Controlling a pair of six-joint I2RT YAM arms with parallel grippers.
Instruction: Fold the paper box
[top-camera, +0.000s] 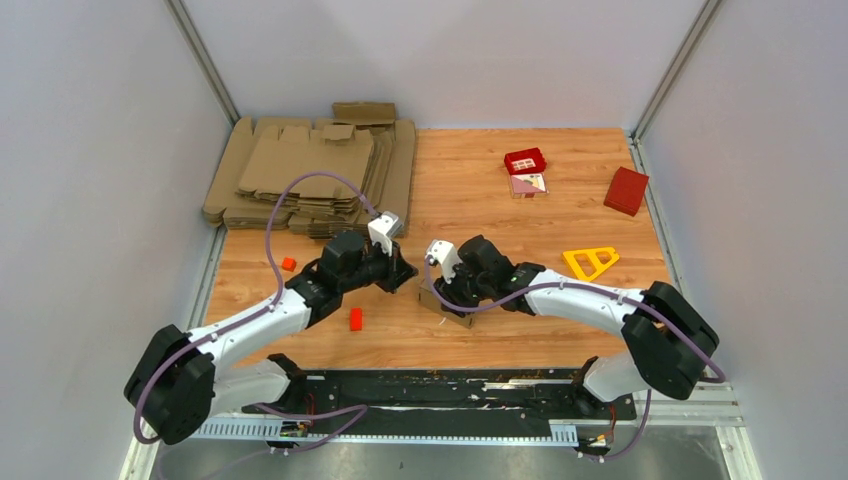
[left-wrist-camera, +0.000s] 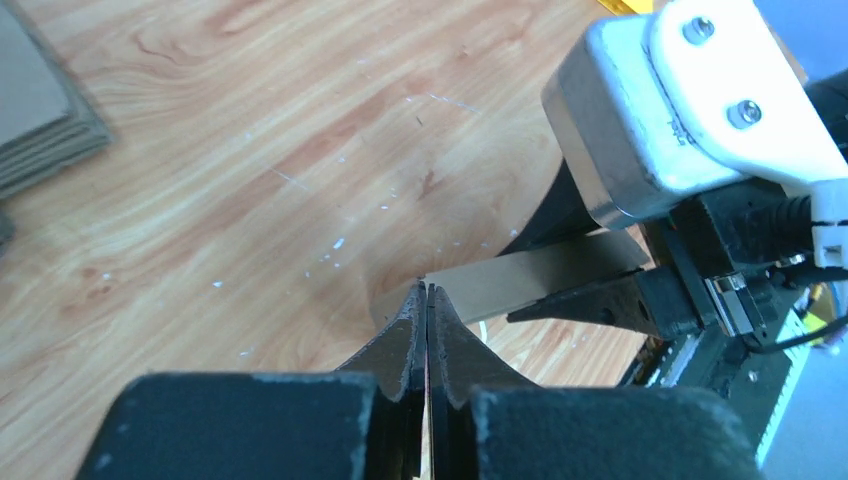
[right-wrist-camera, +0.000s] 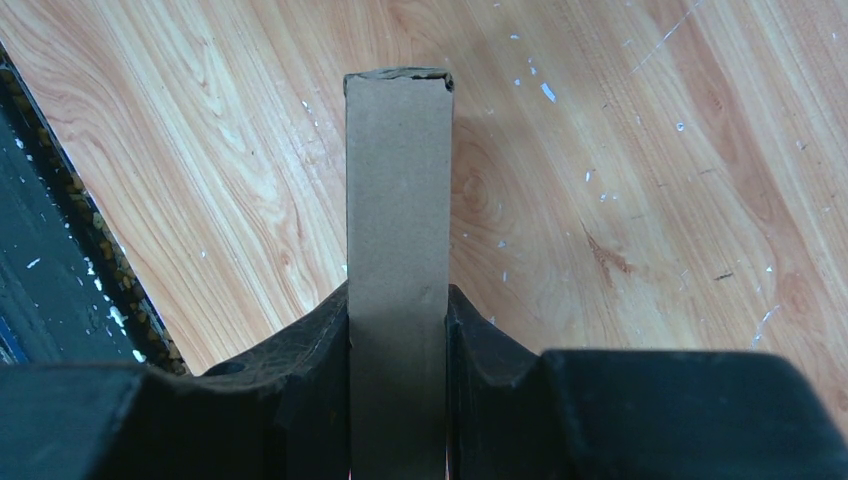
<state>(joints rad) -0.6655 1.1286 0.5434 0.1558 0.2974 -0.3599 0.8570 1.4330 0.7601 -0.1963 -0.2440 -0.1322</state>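
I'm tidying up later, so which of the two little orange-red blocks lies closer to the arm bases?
The block just right of the left arm, nearer the bases; the other block lies farther back, toward the cardboard pile.

Left arm (top-camera: 255, 320) runs from its base at 7 o'clock toward table centre with the wrist low. Left gripper (left-wrist-camera: 427, 290) points to about 3 o'clock, jaws pressed fully together, tips just short of the paper box (right-wrist-camera: 398, 180) and above it. Right arm (top-camera: 590, 295) comes in from 4 o'clock heading to 9 o'clock, wrist tipped down; right gripper (right-wrist-camera: 398, 300) is clamped on that box, one finger on each flat side, just beside the left gripper.
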